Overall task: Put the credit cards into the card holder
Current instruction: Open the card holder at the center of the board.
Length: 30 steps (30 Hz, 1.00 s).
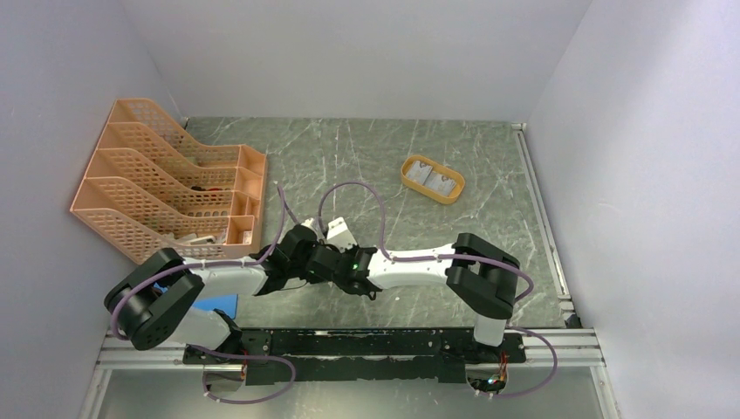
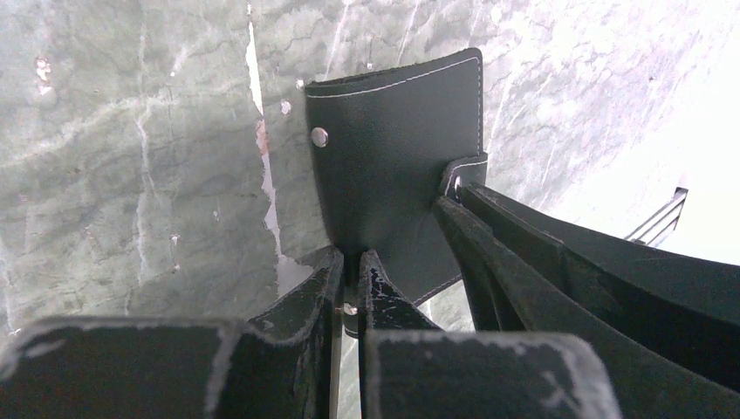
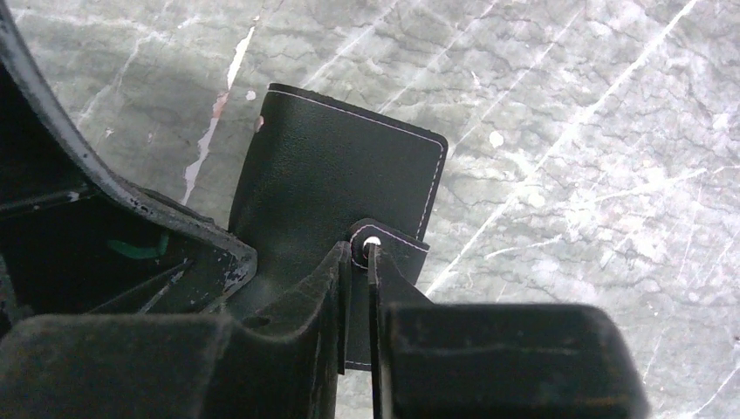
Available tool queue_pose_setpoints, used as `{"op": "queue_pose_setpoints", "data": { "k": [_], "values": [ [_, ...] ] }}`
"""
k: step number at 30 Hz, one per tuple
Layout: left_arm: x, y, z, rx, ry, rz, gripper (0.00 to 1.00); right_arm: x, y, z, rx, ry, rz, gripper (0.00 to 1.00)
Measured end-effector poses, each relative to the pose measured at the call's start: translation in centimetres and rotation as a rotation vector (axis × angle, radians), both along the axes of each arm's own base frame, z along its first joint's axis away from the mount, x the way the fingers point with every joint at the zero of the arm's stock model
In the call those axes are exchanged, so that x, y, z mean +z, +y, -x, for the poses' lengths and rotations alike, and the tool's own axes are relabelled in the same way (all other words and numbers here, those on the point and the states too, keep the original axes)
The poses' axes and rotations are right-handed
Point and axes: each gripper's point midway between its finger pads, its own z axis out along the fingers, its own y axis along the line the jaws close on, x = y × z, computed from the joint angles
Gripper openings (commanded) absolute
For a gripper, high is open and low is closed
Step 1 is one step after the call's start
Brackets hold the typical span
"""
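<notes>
The card holder is a black stitched wallet held just above the marble table between both grippers. My left gripper is shut on its lower edge. My right gripper is shut on the little snap tab, and its fingers also show in the left wrist view. Two pale credit cards lie in an orange oval tray at the back right, well away from both grippers. In the top view the arms meet mid-table and mostly hide the holder; a pale patch shows just beyond them.
An orange mesh file organiser stands at the left. A flat blue pad lies by the left arm's base. Grey walls close in the table on three sides, and a metal rail runs along the near edge.
</notes>
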Motion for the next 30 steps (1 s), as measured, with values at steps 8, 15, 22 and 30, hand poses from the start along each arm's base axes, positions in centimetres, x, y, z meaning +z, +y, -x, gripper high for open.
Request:
{"op": "queue_pose_setpoints", "data": {
  "k": [8,15,22,30],
  "values": [
    [0.0,-0.1,0.0,0.002,0.000,0.003,0.05,0.0,-0.3,-0.1,-0.011,-0.007,0.005,0.00],
    [0.0,-0.2,-0.2,0.004,0.003,0.003,0.05,0.1,-0.7,0.1,-0.034,-0.004,-0.026,0.00],
    [-0.2,-0.6,-0.3,0.003,0.008,0.005,0.05,0.6,-1.5,0.1,-0.074,0.030,-0.098,0.00],
    [-0.2,-0.7,-0.4,0.007,0.009,0.011,0.05,1.4,-4.5,-0.8,-0.149,0.055,-0.125,0.00]
  ]
}}
